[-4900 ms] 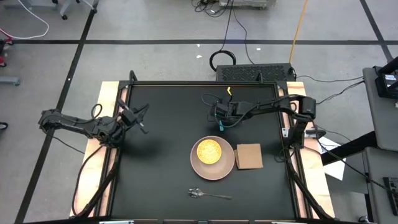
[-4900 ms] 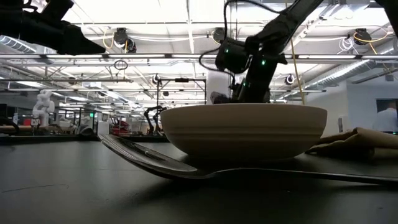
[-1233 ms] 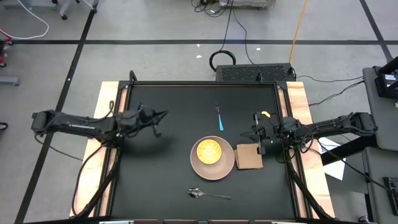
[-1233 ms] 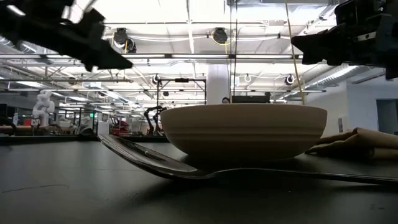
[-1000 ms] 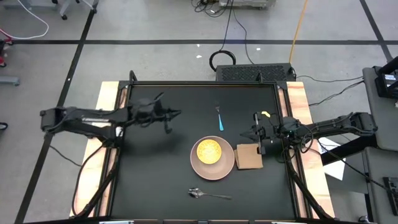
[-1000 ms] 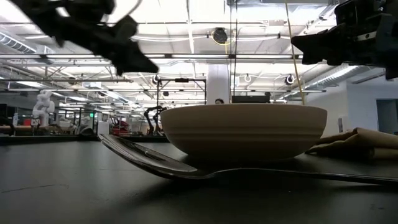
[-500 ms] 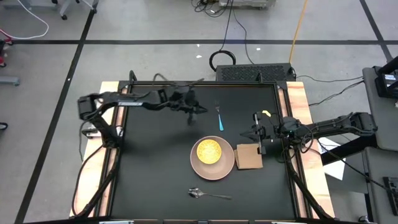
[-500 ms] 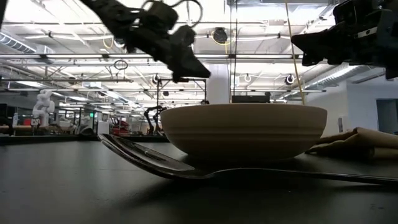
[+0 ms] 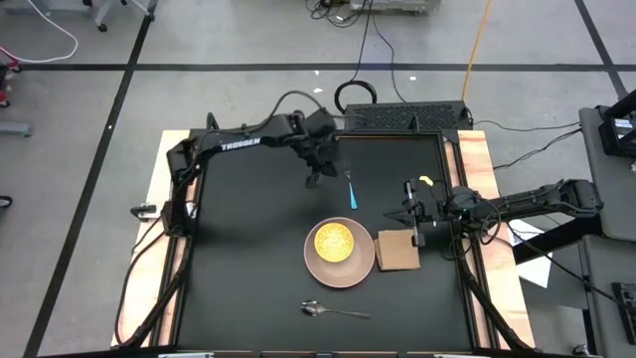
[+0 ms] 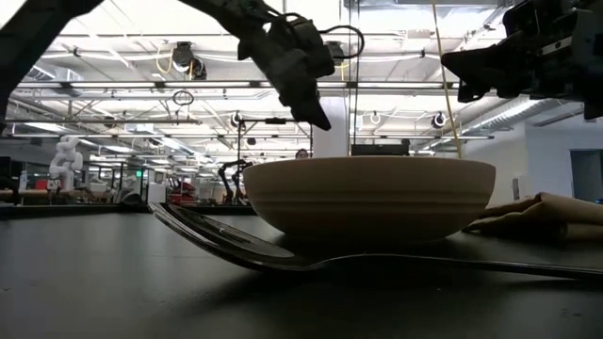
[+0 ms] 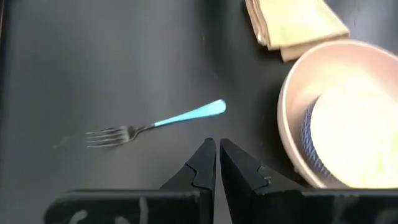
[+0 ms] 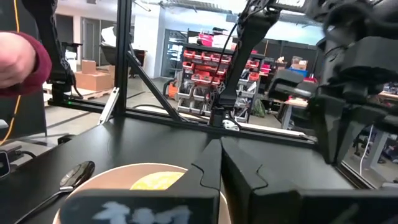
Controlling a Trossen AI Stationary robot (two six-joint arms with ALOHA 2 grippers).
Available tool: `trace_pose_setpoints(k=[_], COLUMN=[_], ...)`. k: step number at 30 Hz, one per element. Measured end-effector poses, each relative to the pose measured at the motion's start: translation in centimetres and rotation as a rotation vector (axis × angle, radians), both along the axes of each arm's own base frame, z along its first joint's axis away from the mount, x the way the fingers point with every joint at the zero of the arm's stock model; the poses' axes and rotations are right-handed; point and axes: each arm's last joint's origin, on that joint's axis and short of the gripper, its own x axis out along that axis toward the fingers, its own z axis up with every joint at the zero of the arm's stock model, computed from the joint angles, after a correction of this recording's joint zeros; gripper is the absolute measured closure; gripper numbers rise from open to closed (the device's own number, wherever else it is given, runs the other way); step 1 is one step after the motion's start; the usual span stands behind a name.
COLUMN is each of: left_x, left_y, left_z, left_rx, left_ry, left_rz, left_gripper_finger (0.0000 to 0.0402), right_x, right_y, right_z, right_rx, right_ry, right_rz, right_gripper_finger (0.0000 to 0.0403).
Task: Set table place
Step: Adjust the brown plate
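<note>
The blue-handled fork [image 9: 350, 188] lies flat on the black table [image 9: 248, 259], toward its far middle. My left gripper [image 9: 312, 181] hangs shut just left of the fork, tipped down, holding nothing; in the left wrist view its fingertips [image 11: 216, 149] stand near the fork's handle [image 11: 189, 114] without touching. The pink bowl [image 9: 343, 267] holds the yellow dish [image 9: 334, 241]. The tan napkin [image 9: 397, 250] lies right of the bowl, and the spoon [image 9: 333, 311] lies nearer the front edge. My right gripper [image 9: 409, 215] waits shut above the table's right side, by the napkin.
Bare black tabletop spreads left of the bowl and fork. Pale wooden strips [image 9: 164, 199] run along the left and right sides. In the right wrist view a person's hand and red sleeve [image 12: 22, 59] show beyond the table. Cables and a black box [image 9: 407, 115] lie behind the far edge.
My left arm has swung from the table's left side toward the far middle, ending beside the fork, and its gripper has tipped from nearly level to slanting down. Its fingers stay shut. The fork, bowl, napkin and spoon have not moved.
</note>
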Motion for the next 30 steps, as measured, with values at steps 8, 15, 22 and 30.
trace_pose_setpoints(k=[8, 15, 22, 30], left_x=[0.2, 0.3, 0.3, 2.1], left_y=[2.6, 4.0, 3.9, 5.6], left_z=[0.9, 1.3, 0.9, 0.2], left_rx=[0.112, 0.286, 0.318, 0.209], left_ry=[-0.001, 0.031, 0.063, 0.065], left_rz=[0.002, 0.288, 0.218, 0.133], left_gripper_finger=[0.0376, 0.0376, 0.0376, 0.0376], right_x=[0.0, 0.0, 0.0, 0.0], right_y=[0.0, 0.0, 0.0, -0.1], right_z=[0.0, 0.0, 0.0, 0.1], right_rx=[0.003, 0.025, 0.029, 0.031], right_ry=[-0.001, 0.002, 0.003, -0.005], right_rz=[0.000, 0.003, 0.004, -0.027], right_gripper_finger=[0.0403, 0.0403, 0.0403, 0.0403])
